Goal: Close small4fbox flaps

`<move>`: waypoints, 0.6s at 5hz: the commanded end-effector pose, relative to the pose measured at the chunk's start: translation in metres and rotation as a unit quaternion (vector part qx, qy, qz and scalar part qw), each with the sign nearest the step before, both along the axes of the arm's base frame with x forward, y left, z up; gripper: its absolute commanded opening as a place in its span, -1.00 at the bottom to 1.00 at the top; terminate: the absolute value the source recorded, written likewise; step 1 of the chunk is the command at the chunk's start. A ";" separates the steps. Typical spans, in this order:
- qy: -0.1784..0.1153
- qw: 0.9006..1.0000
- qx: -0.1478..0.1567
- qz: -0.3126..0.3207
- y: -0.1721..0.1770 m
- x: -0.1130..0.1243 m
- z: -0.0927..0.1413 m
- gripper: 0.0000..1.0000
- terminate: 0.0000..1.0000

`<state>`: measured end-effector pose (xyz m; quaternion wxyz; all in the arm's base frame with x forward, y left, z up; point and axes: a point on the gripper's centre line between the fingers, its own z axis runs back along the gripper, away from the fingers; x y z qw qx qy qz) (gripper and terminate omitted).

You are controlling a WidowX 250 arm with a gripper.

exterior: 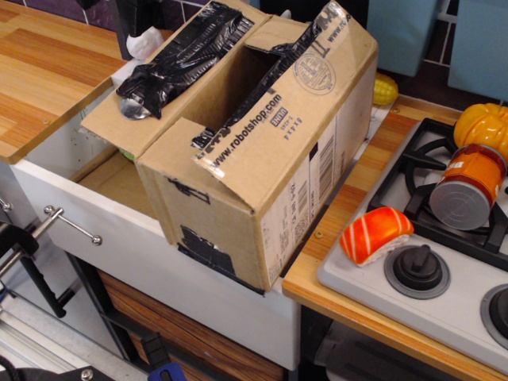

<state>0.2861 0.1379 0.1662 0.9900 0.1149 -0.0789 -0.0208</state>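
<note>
1. Drawer (143, 262) pulled open, metal handle (71, 225) at front.
2. Cardboard box (262, 167) tilted on the drawer's edge beside the stove (444, 262); flaps (171, 67) open, top gaping.
3. Sushi toy (376, 235) on the stove; orange can (468, 186) behind.
4. Gripper: none visible, state unknown.
</note>
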 end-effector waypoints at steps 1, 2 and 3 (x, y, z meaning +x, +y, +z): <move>0.000 1.000 0.000 0.000 0.000 0.000 0.000 1.00 -1.00; -0.013 1.000 0.022 -0.008 0.016 0.004 -0.002 1.00 -1.00; -0.019 1.000 0.007 -0.012 0.024 0.009 -0.009 1.00 -1.00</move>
